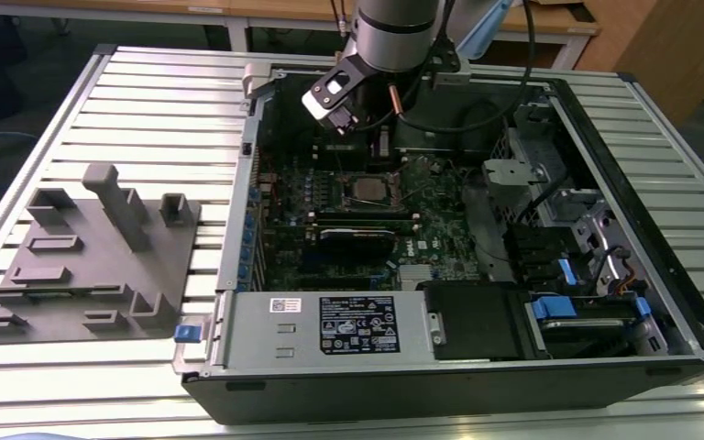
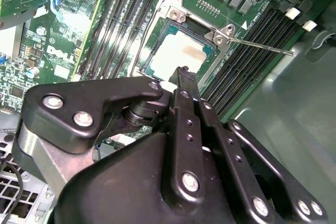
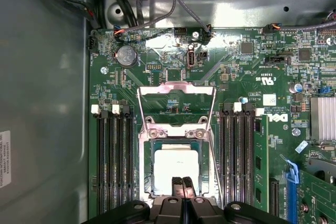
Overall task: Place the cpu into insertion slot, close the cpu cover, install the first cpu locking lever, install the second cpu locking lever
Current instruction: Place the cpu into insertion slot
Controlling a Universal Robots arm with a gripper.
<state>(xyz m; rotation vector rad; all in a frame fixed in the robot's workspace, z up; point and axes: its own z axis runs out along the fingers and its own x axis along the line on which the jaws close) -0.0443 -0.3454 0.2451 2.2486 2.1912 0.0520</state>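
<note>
One arm [image 1: 395, 32] leans down over the cpu [image 3: 176, 162], jaws pressed together, holding nothing.

a slatted metal table [image 1: 144, 101] fills the middle of the exterior view, its pale ribs running side to side. hard light glares white off the slats at the near edge. behind it, wooden desks [image 1: 291, 11] on pale metal legs [image 1: 239, 37] line the back. a wooden panel [image 1: 664, 46] stands at the exterior view's right. dark grey floor [image 1: 59, 55] shows beyond the table's far corner.
</note>
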